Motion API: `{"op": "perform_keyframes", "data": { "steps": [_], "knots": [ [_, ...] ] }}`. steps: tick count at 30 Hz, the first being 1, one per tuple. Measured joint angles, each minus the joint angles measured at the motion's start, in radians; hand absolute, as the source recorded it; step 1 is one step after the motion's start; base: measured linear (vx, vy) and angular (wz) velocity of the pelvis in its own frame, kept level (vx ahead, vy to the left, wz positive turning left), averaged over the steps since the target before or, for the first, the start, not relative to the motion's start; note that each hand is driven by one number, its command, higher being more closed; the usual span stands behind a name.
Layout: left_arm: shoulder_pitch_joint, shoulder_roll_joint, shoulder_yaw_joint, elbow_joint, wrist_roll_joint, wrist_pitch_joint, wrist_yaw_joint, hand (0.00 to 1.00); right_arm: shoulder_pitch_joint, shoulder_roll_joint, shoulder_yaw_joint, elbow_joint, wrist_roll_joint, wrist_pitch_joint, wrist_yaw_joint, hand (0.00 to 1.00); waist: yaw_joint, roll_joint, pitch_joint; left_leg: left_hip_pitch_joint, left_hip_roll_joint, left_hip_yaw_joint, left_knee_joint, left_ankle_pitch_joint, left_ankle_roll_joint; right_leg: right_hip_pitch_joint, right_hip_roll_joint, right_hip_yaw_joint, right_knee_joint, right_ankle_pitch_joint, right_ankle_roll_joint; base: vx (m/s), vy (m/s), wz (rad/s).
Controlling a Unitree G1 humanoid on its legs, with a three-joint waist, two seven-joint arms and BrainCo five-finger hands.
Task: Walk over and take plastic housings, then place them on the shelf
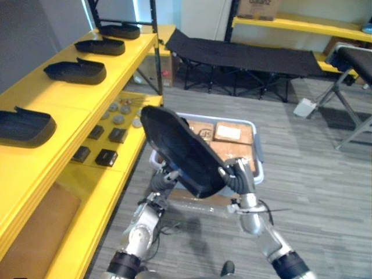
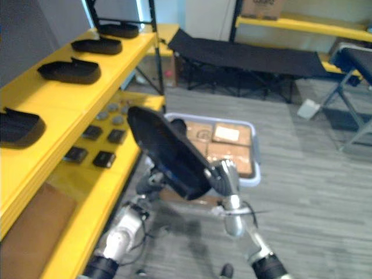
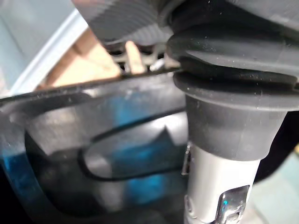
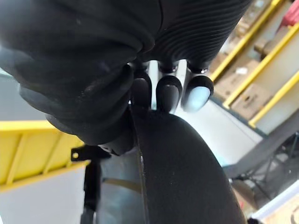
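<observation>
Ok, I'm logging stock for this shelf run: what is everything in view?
held housing: one, black, tilted in the air, centre
shelved housings: four, black, spaced along the top level
shelf: one, yellow, on the robot's left
small blocks: four, black, lower level
discs: several, grey, lower level beyond the blocks
bin: one, pale blue, on the floor, holding brown cartons
cot: one, black, at the back
right hand: fingers hooked over the held housing's rim
left hand: at the held housing's other side
</observation>
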Motion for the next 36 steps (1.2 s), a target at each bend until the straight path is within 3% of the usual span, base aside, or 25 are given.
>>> {"op": "perform_keyframes", "data": {
  "steps": [3, 4, 11, 18, 29, 36],
  "knots": [
    [0.0, 0.001, -0.01, 0.017, 0.028, 0.007, 0.037, 0.0, 0.003, -0.009, 0.03, 0.0, 0.025, 0.0, 0.024, 1.0, -0.001, 0.0, -0.016, -0.013, 0.0, -0.014, 0.001, 0.002, 0.0, -0.007, 0.0, -0.007, 0.0, 0.0, 0.0, 0.01, 0.021, 0.06],
    [0.0, 0.002, -0.011, 0.037, 0.028, 0.005, 0.042, 1.0, 0.003, -0.009, 0.039, 0.001, 0.025, 0.0, 0.035, 1.0, -0.002, 0.003, -0.023, -0.013, 0.0, -0.014, 0.001, 0.002, 0.0, -0.007, 0.0, -0.007, 0.0, 0.001, -0.001, 0.0, 0.0, 0.0],
    [-0.006, 0.005, -0.091, 0.092, 0.015, -0.015, 0.112, 1.0, 0.004, 0.014, 0.107, 0.009, 0.092, -0.01, 0.069, 1.0, -0.005, 0.002, -0.03, -0.012, 0.0, -0.012, 0.002, 0.003, -0.001, -0.007, 0.0, -0.006, -0.001, 0.0, -0.001, 0.0, 0.0, 0.0],
    [-0.009, -0.017, -0.079, 0.125, -0.054, -0.117, 0.17, 1.0, 0.027, 0.045, 0.125, 0.045, 0.112, -0.018, 0.072, 1.0, -0.011, 0.002, -0.03, -0.01, 0.001, -0.01, -0.002, 0.005, -0.003, -0.008, 0.0, -0.007, -0.001, -0.001, -0.003, 0.0, 0.0, 0.0],
    [-0.009, -0.045, -0.064, 0.127, -0.172, -0.2, 0.155, 1.0, 0.04, 0.079, 0.135, 0.044, 0.113, -0.036, 0.043, 1.0, -0.016, -0.019, -0.044, -0.009, 0.001, -0.001, -0.003, 0.005, -0.003, -0.009, 0.0, -0.008, -0.001, -0.001, -0.003, 0.0, 0.0, 0.0],
    [-0.01, -0.052, -0.064, 0.108, -0.109, -0.277, 0.109, 1.0, 0.041, 0.084, 0.138, 0.037, 0.112, -0.068, 0.006, 1.0, -0.019, -0.02, -0.044, -0.008, 0.001, 0.001, -0.005, 0.005, -0.003, -0.01, -0.001, -0.008, -0.001, -0.004, -0.005, 0.0, 0.0, 0.0]
  ]
}}
